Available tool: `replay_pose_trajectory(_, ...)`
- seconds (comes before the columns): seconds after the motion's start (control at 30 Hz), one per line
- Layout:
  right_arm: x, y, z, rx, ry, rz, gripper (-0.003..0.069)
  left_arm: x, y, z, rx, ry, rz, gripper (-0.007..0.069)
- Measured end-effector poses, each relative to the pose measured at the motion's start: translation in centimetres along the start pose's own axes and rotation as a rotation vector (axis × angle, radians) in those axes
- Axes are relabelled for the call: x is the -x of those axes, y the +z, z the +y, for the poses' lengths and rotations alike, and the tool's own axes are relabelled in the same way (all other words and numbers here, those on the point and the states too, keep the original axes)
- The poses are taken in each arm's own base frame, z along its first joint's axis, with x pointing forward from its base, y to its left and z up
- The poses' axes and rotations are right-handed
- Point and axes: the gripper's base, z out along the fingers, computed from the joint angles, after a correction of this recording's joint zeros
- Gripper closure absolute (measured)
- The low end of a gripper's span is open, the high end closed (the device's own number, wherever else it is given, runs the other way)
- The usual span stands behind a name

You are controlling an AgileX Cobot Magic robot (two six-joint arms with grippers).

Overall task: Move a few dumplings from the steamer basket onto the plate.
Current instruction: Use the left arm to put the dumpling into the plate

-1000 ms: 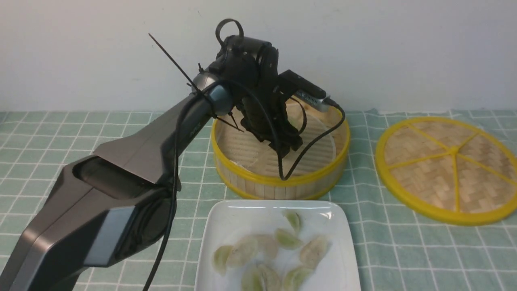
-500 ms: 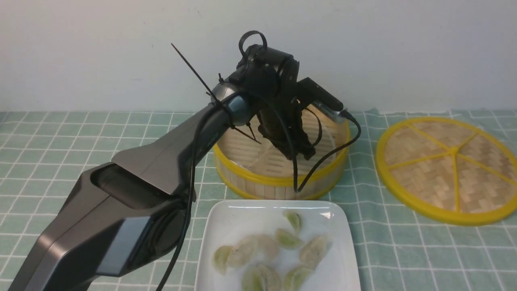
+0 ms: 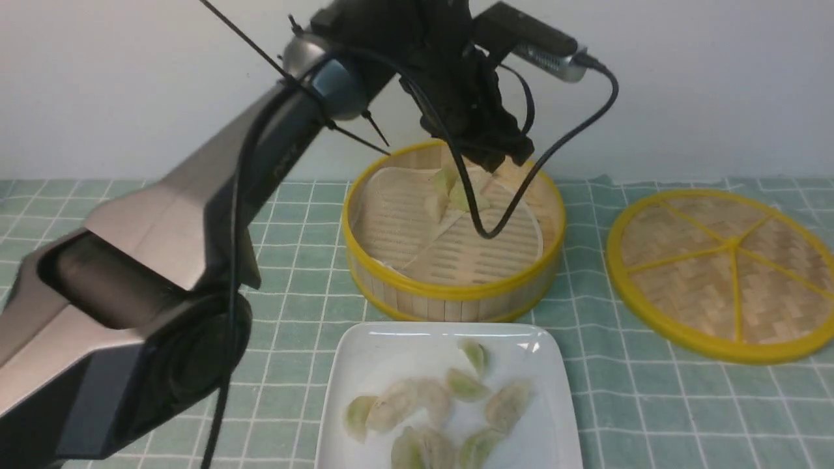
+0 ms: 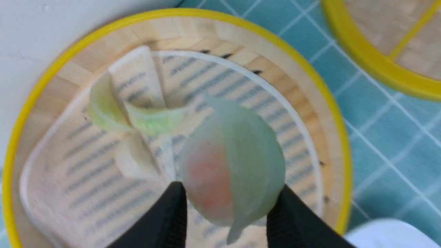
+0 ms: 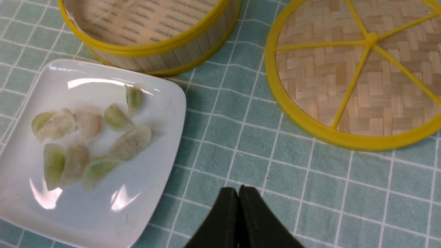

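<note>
My left gripper (image 3: pixel 507 155) hangs above the far side of the steamer basket (image 3: pixel 449 293), lifted clear of its floor. In the left wrist view this gripper (image 4: pixel 227 194) is shut on a pale green dumpling with a pinkish-orange centre (image 4: pixel 234 162). A few more dumplings (image 3: pixel 449 189) lie bunched on the liner in the basket (image 4: pixel 44 79), also seen as green crescents (image 4: pixel 137 119). Several dumplings (image 3: pixel 443 404) lie on the white square plate (image 3: pixel 371 352) just in front of the basket. My right gripper (image 5: pixel 238 193) is shut and empty above the cloth, beside the plate (image 5: pixel 86 206).
The flat woven lid (image 3: pixel 723 260) with its yellow rim lies on the green checked cloth to the right of the basket. The left arm's cable loops down over the basket's middle. A white wall stands close behind the basket.
The left gripper closed on the pink-centred dumpling inside the basket and has risen well above the rim with it. The right gripper has stayed shut.
</note>
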Motion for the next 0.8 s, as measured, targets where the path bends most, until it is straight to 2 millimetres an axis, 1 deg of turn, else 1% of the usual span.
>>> replay_pose_trajectory(0.1, 0.0, 0.0, 0.0, 0.000, 0.000, 0.001, 0.0672, -0.9, -1.0, -0.3, -0.014, -0.013, 0.037, 0.0351)
replay_pose_trajectory(0.13, 0.0, 0.0, 0.0, 0.001, 0.000, 0.003, 0.0672, -2.2, -0.9, -0.6, -0.026, -0.020, 0.100, 0.0351)
replay_pose_trajectory(0.23, 0.0, 0.0, 0.0, 0.001, 0.000, 0.005, 0.0672, -4.7, -1.1, -1.1, -0.050, -0.034, 0.200, 0.0351)
replay_pose_trajectory(0.27, 0.0, 0.0, 0.0, 0.001, 0.000, 0.005, 0.0672, -4.9, -1.1, -1.2, -0.052, -0.035, 0.206, 0.0351)
replay_pose_trajectory(0.3, 0.0, 0.0, 0.0, 0.001, 0.000, 0.005, 0.0672, -5.8, -0.9, -1.4, -0.066, -0.043, 0.240, 0.0351)
replay_pose_trajectory(0.37, 0.0, 0.0, 0.0, 0.002, 0.000, 0.004, 0.0672, -7.7, -1.1, -2.2, -0.113, -0.069, 0.297, 0.0351)
replay_pose_trajectory(0.43, 0.0, 0.0, 0.0, 0.002, 0.000, 0.004, 0.0672, -9.7, -0.8, -3.0, -0.166, -0.088, 0.361, 0.0351)
replay_pose_trajectory(0.47, 0.0, 0.0, 0.0, 0.002, 0.000, 0.004, 0.0672, -10.1, -1.1, -3.4, -0.181, -0.086, 0.369, 0.0351)
replay_pose_trajectory(0.53, 0.0, 0.0, 0.0, 0.002, 0.000, 0.004, 0.0672, -11.8, -0.5, -4.4, -0.214, -0.084, 0.422, 0.0351)
replay_pose_trajectory(0.6, 0.0, 0.0, 0.0, 0.002, 0.000, 0.004, 0.0672, -12.7, -0.3, -5.2, -0.228, -0.073, 0.456, 0.0351)
replay_pose_trajectory(0.67, 0.0, 0.0, 0.0, 0.002, 0.000, 0.004, 0.0672, -13.9, 0.5, -6.5, -0.245, -0.049, 0.507, 0.0351)
replay_pose_trajectory(0.73, 0.0, 0.0, 0.0, 0.002, 0.000, 0.004, 0.0672, -14.2, 1.2, -7.2, -0.254, -0.033, 0.529, 0.0351)
replay_pose_trajectory(0.8, 0.0, 0.0, 0.0, 0.002, 0.000, 0.004, 0.0672, -14.4, 2.0, -7.5, -0.253, -0.029, 0.531, 0.0352)
